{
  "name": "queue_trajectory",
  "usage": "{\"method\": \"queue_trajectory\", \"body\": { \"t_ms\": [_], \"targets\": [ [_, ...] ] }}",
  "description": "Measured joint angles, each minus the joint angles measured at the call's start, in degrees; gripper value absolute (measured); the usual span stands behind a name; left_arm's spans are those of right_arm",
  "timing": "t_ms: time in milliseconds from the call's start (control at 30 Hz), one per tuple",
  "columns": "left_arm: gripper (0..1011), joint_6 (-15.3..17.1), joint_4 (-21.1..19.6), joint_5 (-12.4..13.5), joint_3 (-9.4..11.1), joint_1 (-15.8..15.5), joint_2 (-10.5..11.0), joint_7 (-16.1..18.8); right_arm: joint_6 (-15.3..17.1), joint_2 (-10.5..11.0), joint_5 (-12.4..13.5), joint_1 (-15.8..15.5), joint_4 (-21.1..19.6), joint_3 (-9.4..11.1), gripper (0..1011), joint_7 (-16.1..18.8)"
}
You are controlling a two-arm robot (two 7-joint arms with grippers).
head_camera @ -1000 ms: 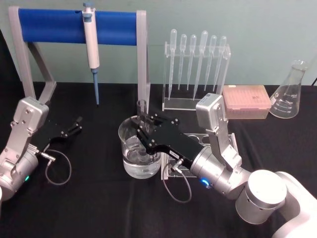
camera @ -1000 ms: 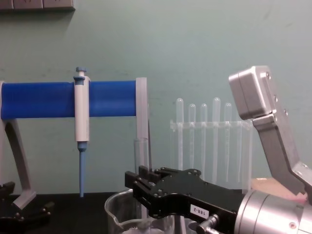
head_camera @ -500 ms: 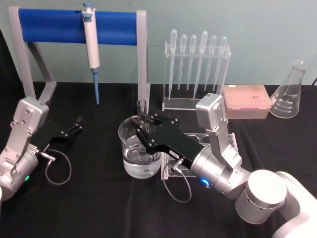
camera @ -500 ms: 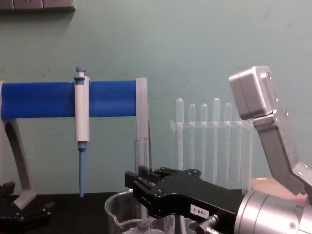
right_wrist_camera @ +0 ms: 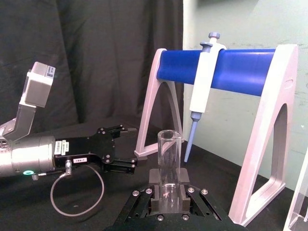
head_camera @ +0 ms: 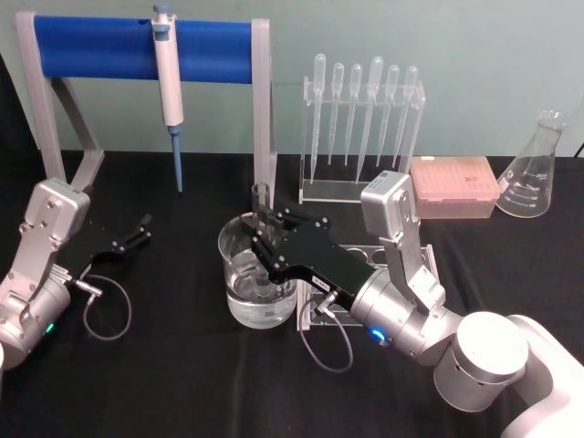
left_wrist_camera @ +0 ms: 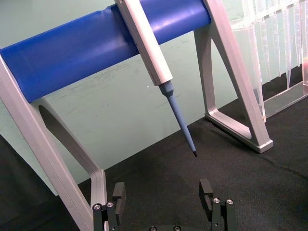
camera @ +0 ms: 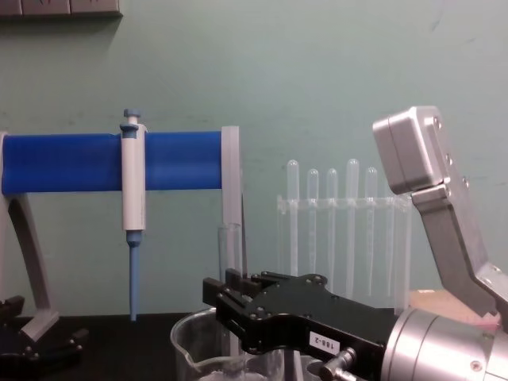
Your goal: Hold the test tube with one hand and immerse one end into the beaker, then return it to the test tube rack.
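My right gripper (head_camera: 263, 239), black on a silver wrist, is clamped around the long clear glass test tube (head_camera: 262, 201). I hold it upright, open rim up and round end down inside the wide clear glass beaker (head_camera: 228, 265), which stands on the black surface (head_camera: 182, 365) and has some clear liquid in it. My left gripper (head_camera: 139, 230) rests low at the left of that surface, well apart from the beaker, its fingers spread apart.
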Motion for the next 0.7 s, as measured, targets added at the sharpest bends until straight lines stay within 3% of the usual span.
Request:
{"method": "queue_trajectory", "body": {
  "t_ms": [700],
  "targets": [
    [1000,0.00,0.00,0.00,0.00,0.00,0.00,0.00,0.08,0.03,0.04,0.00,-0.01,0.00,227,-0.08]
  ]
}}
